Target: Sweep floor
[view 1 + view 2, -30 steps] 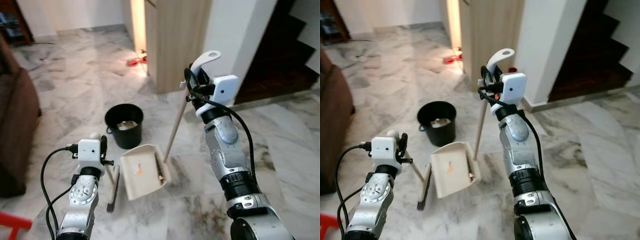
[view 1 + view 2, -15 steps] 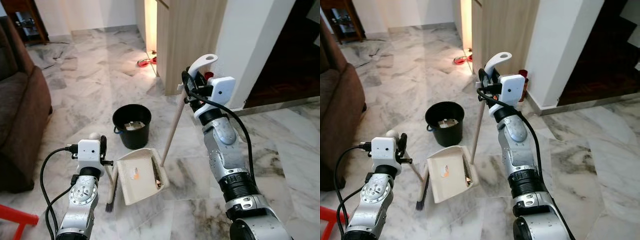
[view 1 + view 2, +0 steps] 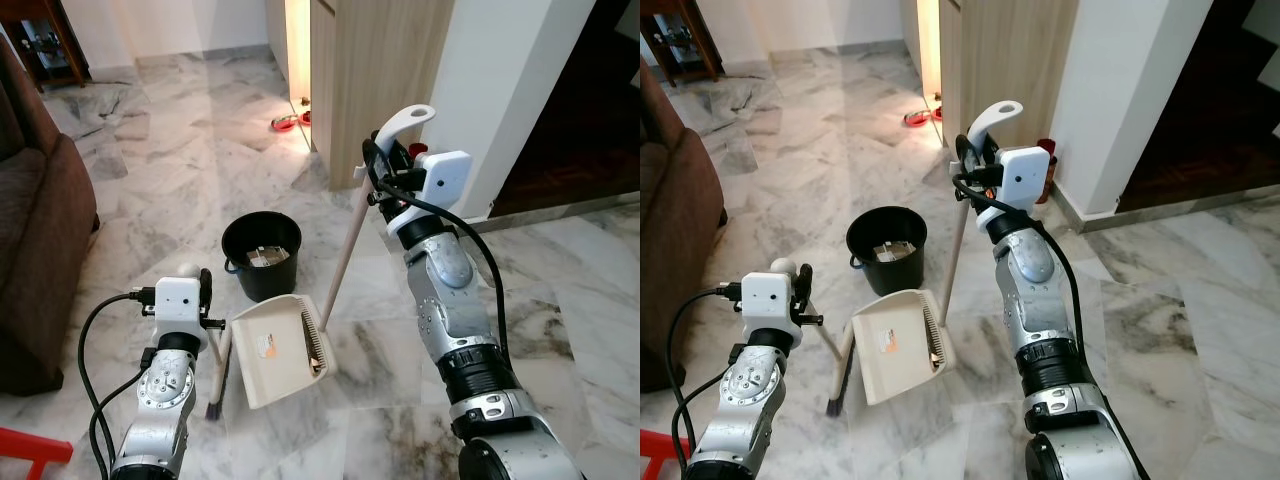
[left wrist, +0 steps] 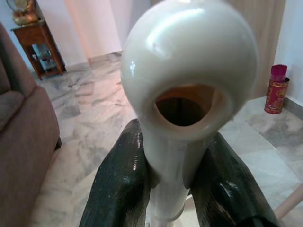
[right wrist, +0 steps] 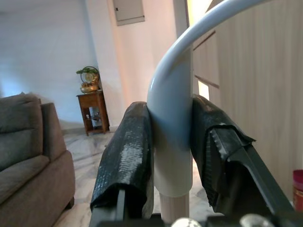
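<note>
Both eye views looked forward and down from head height, sharing the marble floor [image 3: 150, 180]. Each wrist view sat close along its tool's fingers.

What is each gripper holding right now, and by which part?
The left gripper clamps the brush just below its handle's looped end. The right gripper clamps the dustpan by its long handle's white top grip.

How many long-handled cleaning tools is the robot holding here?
2: the dustpan, its handle in the right gripper, and the broom, its handle in the left gripper.
</note>
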You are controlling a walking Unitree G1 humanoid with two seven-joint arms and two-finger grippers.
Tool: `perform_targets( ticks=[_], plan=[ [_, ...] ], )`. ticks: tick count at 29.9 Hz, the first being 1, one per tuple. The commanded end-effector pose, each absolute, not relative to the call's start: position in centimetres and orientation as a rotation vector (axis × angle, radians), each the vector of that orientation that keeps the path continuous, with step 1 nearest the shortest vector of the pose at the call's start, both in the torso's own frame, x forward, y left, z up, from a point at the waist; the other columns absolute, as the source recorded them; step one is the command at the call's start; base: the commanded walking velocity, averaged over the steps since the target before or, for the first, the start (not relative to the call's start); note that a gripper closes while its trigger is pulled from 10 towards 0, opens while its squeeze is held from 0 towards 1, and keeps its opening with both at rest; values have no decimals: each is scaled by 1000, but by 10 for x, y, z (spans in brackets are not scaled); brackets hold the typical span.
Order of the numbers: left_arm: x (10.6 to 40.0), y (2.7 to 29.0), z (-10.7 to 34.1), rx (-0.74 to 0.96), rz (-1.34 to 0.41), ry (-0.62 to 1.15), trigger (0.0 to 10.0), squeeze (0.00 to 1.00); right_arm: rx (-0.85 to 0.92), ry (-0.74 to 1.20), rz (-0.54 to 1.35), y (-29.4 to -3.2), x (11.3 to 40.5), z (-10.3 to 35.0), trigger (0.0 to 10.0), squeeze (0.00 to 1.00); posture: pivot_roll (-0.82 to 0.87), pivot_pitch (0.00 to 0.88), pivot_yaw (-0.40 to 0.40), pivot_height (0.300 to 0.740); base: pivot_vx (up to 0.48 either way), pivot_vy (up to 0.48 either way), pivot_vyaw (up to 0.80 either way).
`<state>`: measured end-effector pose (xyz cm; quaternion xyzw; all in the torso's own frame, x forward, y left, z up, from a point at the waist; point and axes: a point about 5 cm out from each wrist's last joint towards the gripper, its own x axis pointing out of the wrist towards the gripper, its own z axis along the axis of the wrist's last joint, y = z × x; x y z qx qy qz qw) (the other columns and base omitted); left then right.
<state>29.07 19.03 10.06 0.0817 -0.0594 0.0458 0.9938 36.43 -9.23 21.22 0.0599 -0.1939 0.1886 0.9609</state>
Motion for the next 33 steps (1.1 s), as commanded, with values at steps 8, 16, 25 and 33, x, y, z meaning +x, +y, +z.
perform_targets(
  ticks=[8,16,25,33],
  plan=[
    [294,187,115,176,88,-193,10000,0,142,-492,384,-94,363,237,10000,0,15,10,5,740,321,0,0],
    [294,188,115,176,91,-196,10000,0,139,-500,396,-93,362,238,10000,0,16,10,4,740,322,0,0],
    [293,187,115,177,91,-197,10000,0,139,-512,420,-90,360,240,10000,0,17,12,2,740,320,0,789],
    [293,187,114,173,93,-197,10000,0,151,-504,424,-90,360,239,10000,0,16,11,3,740,34,0,340]
  ],
)
